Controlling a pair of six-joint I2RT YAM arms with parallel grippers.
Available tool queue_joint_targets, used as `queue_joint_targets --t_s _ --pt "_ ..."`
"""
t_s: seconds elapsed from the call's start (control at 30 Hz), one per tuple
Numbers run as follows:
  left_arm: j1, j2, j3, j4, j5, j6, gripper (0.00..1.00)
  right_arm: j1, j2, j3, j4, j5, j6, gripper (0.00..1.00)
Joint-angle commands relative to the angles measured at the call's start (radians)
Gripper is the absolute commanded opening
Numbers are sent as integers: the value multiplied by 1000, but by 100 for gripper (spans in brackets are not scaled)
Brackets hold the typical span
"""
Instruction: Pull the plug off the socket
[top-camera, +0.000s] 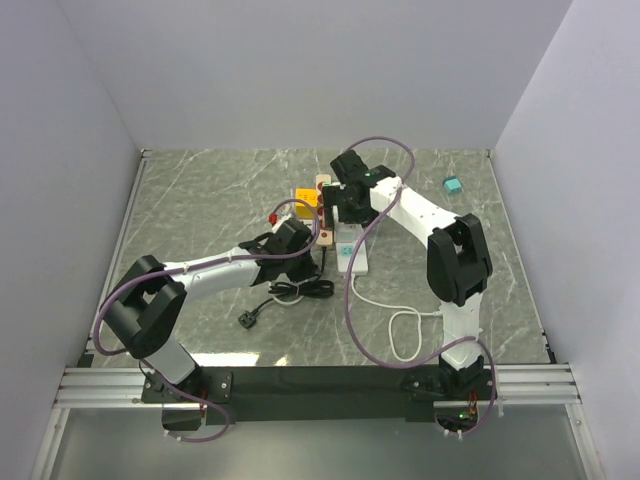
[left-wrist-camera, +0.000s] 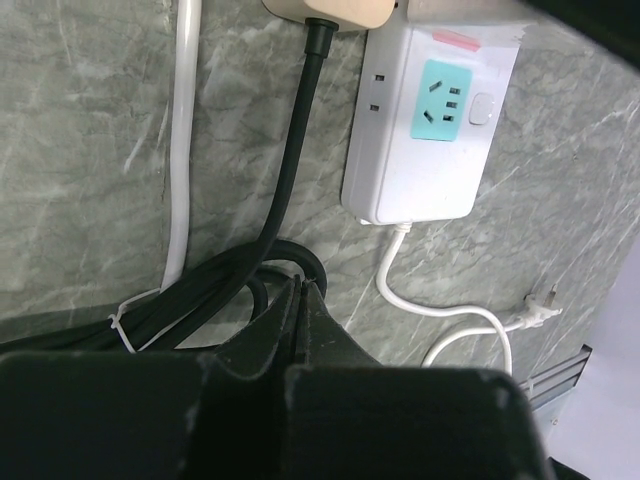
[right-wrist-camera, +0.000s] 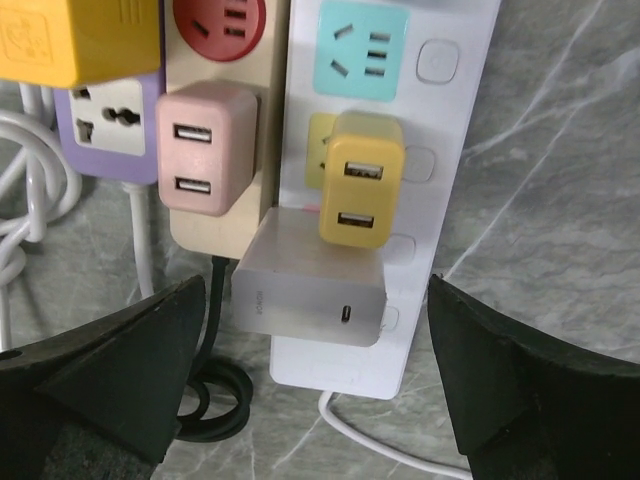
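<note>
Black base rail (top-camera: 320, 378), near table edge, both arms bolted to it. White cable (top-camera: 405, 335) lies looped on the marble-patterned table (top-camera: 200, 200) just past the right base. Coiled black cable (top-camera: 298, 290) at centre, under the left arm.

Left gripper (left-wrist-camera: 300, 305): jaws pressed together, nothing between them, poised over the black coil. Its wrist view shows the black cable running up into the end of the beige power strip (left-wrist-camera: 330, 10).

Right gripper (right-wrist-camera: 316, 290): jaws spread wide, holding nothing, one finger on either side of the grey plug (right-wrist-camera: 300, 275) and neither touching it.

Grey plug: one socket in from the near end of the white power strip (right-wrist-camera: 445, 130), overlapping the edge of the beige power strip. Whether it is fully seated cannot be told.

Right wrist view only: yellow USB charger (right-wrist-camera: 362, 190) just beyond the grey plug on the white power strip; pink USB charger (right-wrist-camera: 205, 150) on the beige power strip; purple adapter (right-wrist-camera: 105, 120) further left.

Top view only: small teal object (top-camera: 453, 185) at far right, well apart from both strips.
</note>
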Motion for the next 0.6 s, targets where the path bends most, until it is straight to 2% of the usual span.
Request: queue_joint_targets --t_s 0.0,0.1,0.13,0.23,0.33,0.43,0.57 --pt "6 -16 19 5 -11 13 0 10 5 -7 37 8 32 98" --pt "8 -1 31 8 -7 17 0 10 24 1 34 15 48 92" --pt "8 4 48 7 -2 20 0 9 30 0 37 19 61 83" --pt "8 27 87 5 7 24 0 9 32 -16 47 20 80 67" --pt "8 53 129 3 12 29 0 12 41 -20 41 20 94 66" --pt "14 87 167 11 23 29 0 10 50 -28 37 11 106 70" --pt "18 156 210 42 36 26 0 9 48 -49 46 9 120 68"
